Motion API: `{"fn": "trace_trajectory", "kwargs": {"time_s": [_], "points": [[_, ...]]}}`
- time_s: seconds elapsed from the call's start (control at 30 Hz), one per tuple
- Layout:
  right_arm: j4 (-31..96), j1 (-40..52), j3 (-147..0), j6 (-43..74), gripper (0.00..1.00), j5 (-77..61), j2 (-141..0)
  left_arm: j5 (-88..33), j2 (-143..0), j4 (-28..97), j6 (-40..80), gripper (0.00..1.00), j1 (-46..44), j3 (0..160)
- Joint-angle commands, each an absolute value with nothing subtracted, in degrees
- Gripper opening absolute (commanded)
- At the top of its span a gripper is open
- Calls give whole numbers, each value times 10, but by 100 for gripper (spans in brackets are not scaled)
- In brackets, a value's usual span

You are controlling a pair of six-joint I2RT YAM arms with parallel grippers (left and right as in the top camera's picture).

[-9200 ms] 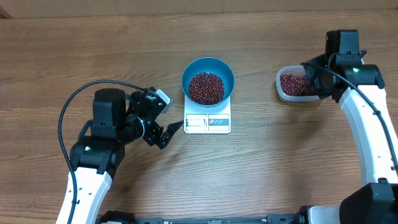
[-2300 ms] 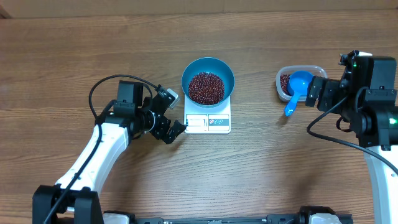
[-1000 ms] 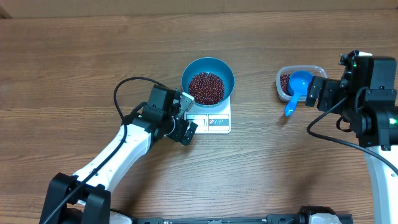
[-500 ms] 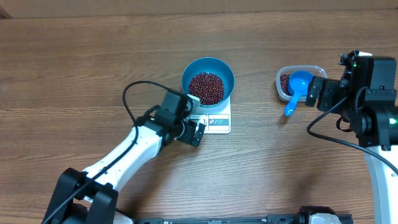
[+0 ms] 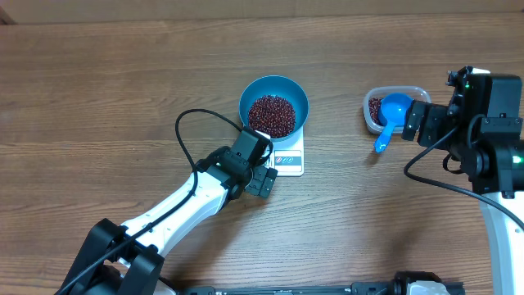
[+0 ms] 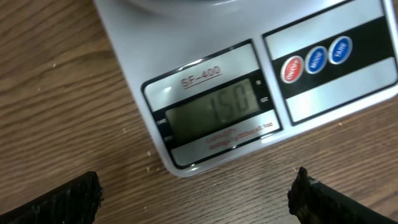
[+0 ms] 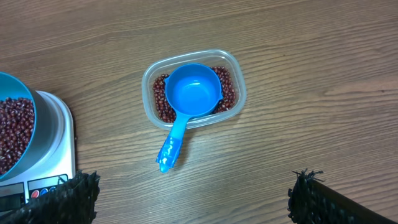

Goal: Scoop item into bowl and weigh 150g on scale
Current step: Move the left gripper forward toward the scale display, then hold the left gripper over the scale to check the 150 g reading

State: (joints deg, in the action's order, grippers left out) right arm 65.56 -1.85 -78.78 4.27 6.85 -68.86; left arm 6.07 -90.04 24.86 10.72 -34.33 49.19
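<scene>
Wood-grain counter (image 5: 123, 65) sets the scene. At left, the left arm's tool (image 5: 264, 182) hovers at the front edge of a small flat white square kitchen scale (image 5: 282, 161), jaws spread wide and empty; the display reads 150. On the scale sits a round, deep teal-blue bowl (image 5: 246, 105) holding a heap of small dark red-brown beans (image 5: 272, 115). Well to the right, a clear rounded plastic tub (image 7: 147, 93) holds more beans and a small blue handled scoop (image 7: 193, 92). Near it, the right tool (image 5: 413, 123) hangs wide open, gripping nothing.

Teal-blue round bowl (image 5: 300, 93) upright on white square scale (image 5: 288, 161) toward its twelve o'clock edge, maroon beans (image 5: 272, 115) heaped inside, display (image 6: 214, 107) at six o'clock reads 150
</scene>
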Motion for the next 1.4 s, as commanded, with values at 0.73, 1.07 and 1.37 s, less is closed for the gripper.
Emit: {"fn": "trace_trajectory", "kwargs": {"time_s": [0.73, 1.07, 1.37], "points": [[653, -20, -806, 40, 100, 73, -688, 100, -906, 154, 153, 100, -345, 489], [653, -20, -806, 40, 100, 73, -688, 146, -906, 90, 143, 100, -345, 489], [653, -20, -806, 40, 100, 73, -688, 145, -906, 92, 128, 100, -345, 489]]}}
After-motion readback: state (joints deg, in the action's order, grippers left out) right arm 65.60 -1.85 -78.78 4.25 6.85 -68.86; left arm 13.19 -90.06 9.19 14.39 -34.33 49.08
